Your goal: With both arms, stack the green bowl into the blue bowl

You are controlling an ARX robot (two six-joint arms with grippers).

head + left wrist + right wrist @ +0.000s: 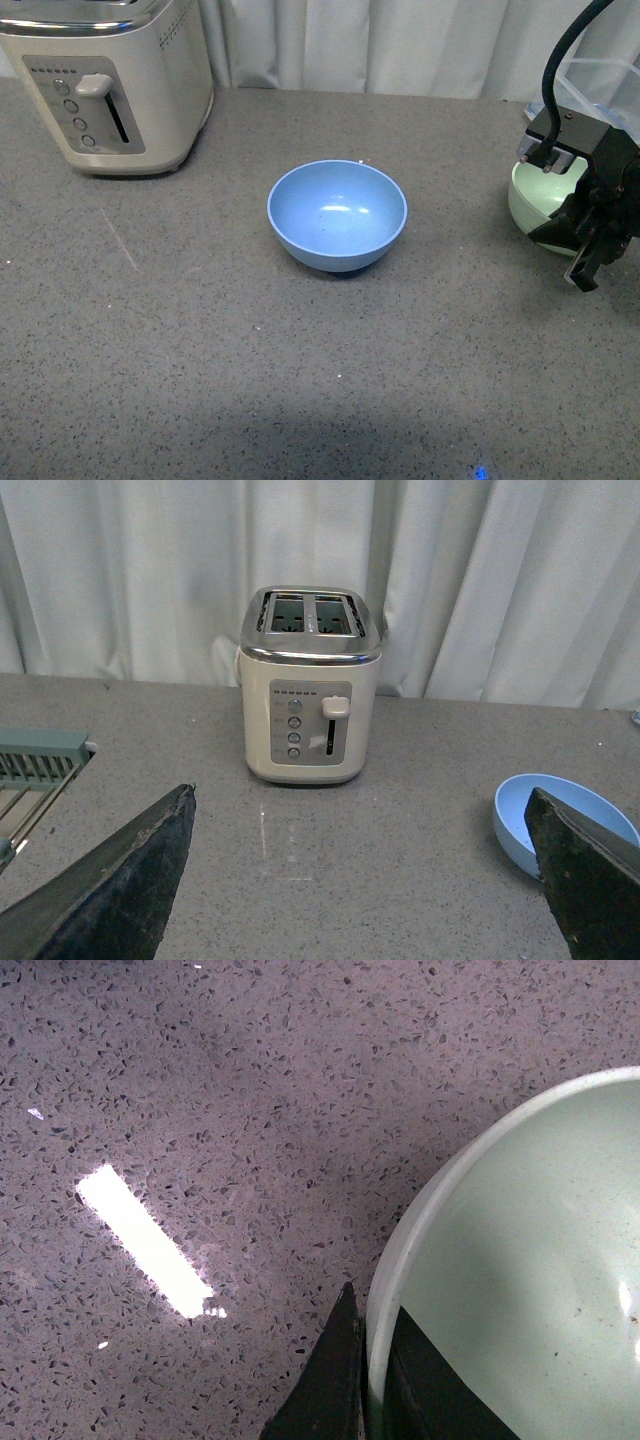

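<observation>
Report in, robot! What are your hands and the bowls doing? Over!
Left gripper open, empty. Right gripper clamped on green bowl rim, one finger inside, one outside. Blue bowl empty, mid-table. Nothing between bowls; toaster off to the side.

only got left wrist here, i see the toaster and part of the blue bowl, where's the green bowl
Observer: The green bowl sits on the counter to the robot's right of the blue bowl, apart from it.
Operator: right hand on it yet
Observer: The right hand straddles its rim, one finger outside, one inside; it is clamped.
Operator: blue bowl empty
Observer: Yes, the front view shows nothing inside it.
</observation>
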